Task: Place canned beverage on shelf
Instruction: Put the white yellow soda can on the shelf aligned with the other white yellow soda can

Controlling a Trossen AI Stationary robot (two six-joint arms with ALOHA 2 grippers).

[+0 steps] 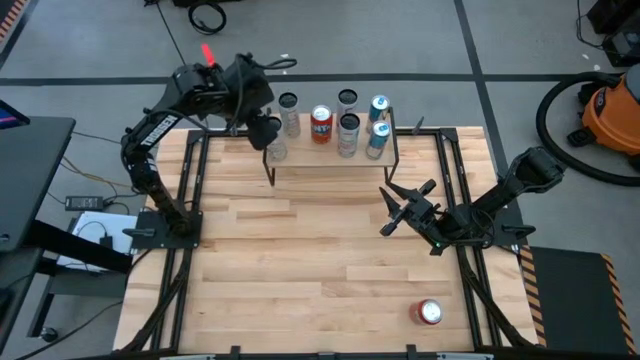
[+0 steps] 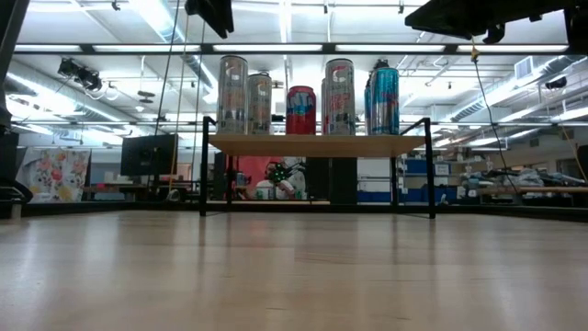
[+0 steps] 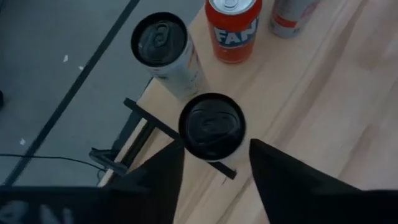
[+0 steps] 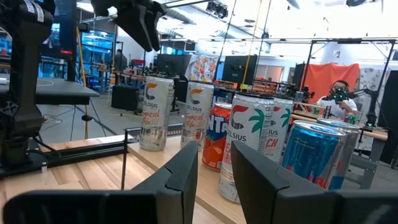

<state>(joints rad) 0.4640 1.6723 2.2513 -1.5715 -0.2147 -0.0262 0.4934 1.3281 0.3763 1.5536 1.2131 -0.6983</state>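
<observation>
Nearest, high view: red-topped aluminium can (image 1: 430,312) stands alone on the big pale wooden tabletop (image 1: 320,260), near the front right corner, well apart from everything else. I judge it is still waiting to be shelved.
Shelf, high view: small low shelf with light wooden board and thin black legs (image 1: 330,160) sits at the far edge of the tabletop and carries several cans: silver ones, an orange Fanta can (image 1: 321,124), and two blue-topped cans (image 1: 378,122) at its right end.
Left gripper, high view: my left gripper (image 1: 268,135) hangs over the shelf's left end, above a slim silver can with a dark lid (image 1: 277,148).
Right gripper, high view: my right gripper (image 1: 405,208) waits above the tabletop in front of the shelf's right end, holding nothing.
Low view: cans stand upright in a row on the shelf board; both arms show only as dark shapes overhead.
Left wrist view: my two dark fingers (image 3: 158,171) straddle the dark-lidded can at the shelf's corner, with a gap on each side; I read this as released, not clenched.
Right wrist view: my fingers (image 4: 186,171) stand slightly apart with nothing between them, facing the cans.
Progress: most cans are placed; the corner can looks just set down, and the lone can remains.
</observation>
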